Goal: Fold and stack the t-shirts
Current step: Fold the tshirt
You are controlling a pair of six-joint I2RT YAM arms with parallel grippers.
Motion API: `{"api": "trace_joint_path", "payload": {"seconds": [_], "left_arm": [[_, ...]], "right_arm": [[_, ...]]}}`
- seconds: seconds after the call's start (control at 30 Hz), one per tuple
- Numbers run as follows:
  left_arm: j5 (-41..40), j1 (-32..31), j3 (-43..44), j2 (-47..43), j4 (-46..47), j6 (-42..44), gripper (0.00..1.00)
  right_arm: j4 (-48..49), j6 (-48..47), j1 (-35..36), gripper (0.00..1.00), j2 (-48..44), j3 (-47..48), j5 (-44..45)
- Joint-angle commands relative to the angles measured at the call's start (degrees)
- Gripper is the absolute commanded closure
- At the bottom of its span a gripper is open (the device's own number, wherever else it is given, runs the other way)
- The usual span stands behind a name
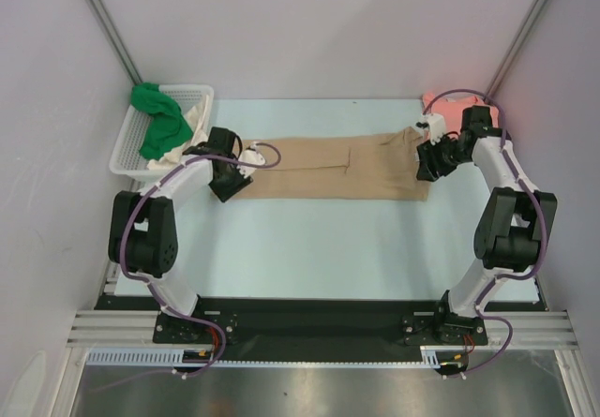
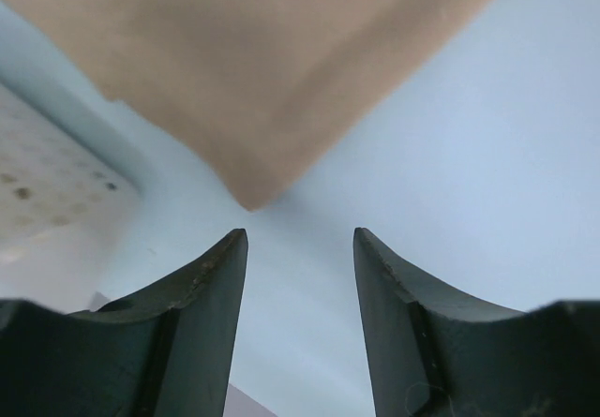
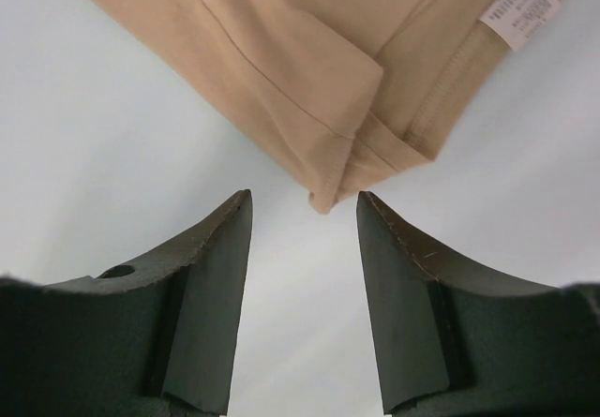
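The tan t-shirt [image 1: 337,166] lies folded into a long band across the far half of the table. My left gripper [image 1: 228,185] is open at its left end; in the left wrist view [image 2: 300,239] a tan corner [image 2: 253,187] lies just ahead of the fingertips, untouched. My right gripper [image 1: 429,166] is open at its right end; in the right wrist view [image 3: 305,197] a folded corner [image 3: 328,187] with a white label [image 3: 518,7] sits just ahead of the jaws. The green t-shirt [image 1: 157,119] and a cream one [image 1: 195,115] lie in the basket. The salmon pink t-shirt [image 1: 448,108] lies at the far right.
The white lattice basket [image 1: 131,145] stands at the far left, its outer wall showing in the left wrist view [image 2: 47,192]. Grey walls close in both sides and the back. A black rail [image 1: 309,319] runs along the near edge.
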Motion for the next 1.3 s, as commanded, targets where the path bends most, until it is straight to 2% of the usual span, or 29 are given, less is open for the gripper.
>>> {"api": "trace_joint_path", "payload": {"seconds": [0.0, 0.27, 0.67, 0.83, 0.9, 0.93, 0.97, 1.0, 1.13, 1.27], "left_arm": [[1.4, 0.4, -3.2, -1.2, 0.9, 6.0, 0.46], [1.7, 3.1, -0.9, 4.3, 0.8, 10.0, 0.48], [3.4, 4.6, 5.7, 12.9, -5.2, 10.2, 0.52], [2.4, 4.7, 5.7, 14.7, -5.4, 9.7, 0.6], [-0.2, 4.8, 5.3, 15.3, -4.7, 9.0, 0.68], [-0.7, 4.7, 5.3, 16.3, -4.3, 8.7, 0.74], [-1.0, 4.7, 5.5, 16.8, -3.4, 8.2, 0.91], [-1.6, 4.7, 5.7, 17.3, -3.4, 7.1, 0.98], [-1.1, 4.1, 8.8, 18.6, -6.5, 5.6, 1.0], [-0.2, 2.7, 4.4, 13.5, -8.5, 5.2, 1.0]], "right_arm": [[-0.4, 1.2, 1.7, 0.46, -2.8, 0.7, 0.3], [-1.9, 0.9, 4.7, 0.46, -3.8, 1.7, 0.7], [-0.4, 1.7, 5.9, 0.46, -6.6, -1.8, 2.0], [0.3, 1.7, 5.9, 0.47, -7.7, -3.4, 2.0], [0.6, 2.1, 5.9, 0.47, -7.7, -3.9, 1.8], [1.1, 2.4, 6.0, 0.47, -7.8, -4.2, 1.6], [1.3, 2.7, 6.1, 0.47, -7.7, -4.2, 1.5], [1.5, 2.9, 6.1, 0.47, -7.6, -4.2, 1.4], [2.5, 3.7, 6.4, 0.47, -6.5, -3.2, 2.0], [6.1, 7.4, 6.3, 0.48, -4.6, -1.7, 4.1]]}}
